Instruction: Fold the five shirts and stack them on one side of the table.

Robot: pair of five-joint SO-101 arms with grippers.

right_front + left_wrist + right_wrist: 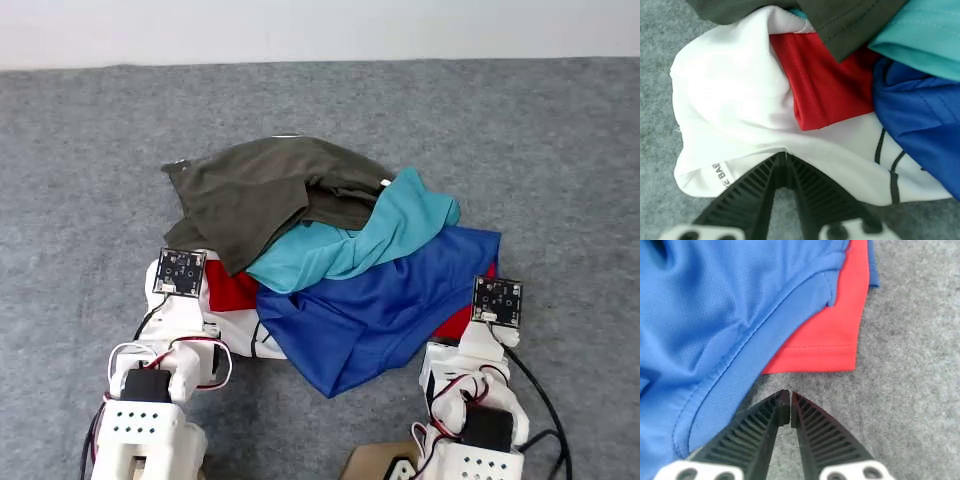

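Note:
A heap of shirts lies in the middle of the grey table (560, 150). A dark olive shirt (260, 195) is on top at the back, a teal shirt (360, 240) lies across it, and a blue shirt (370, 305) spreads toward the front. A red shirt (232, 290) and a white shirt (235, 332) peek out underneath. My left gripper (786, 159) is shut, its tips at the edge of the white shirt (730, 110). My right gripper (788, 397) is shut over bare table, just short of the red shirt's hem (832, 347) and the blue shirt (715, 315).
Grey carpet-like cloth covers the whole table, with open room at the back (320, 100), left (70, 220) and right (580, 230) of the heap. A brown cardboard piece (375, 462) lies at the front edge between the arm bases.

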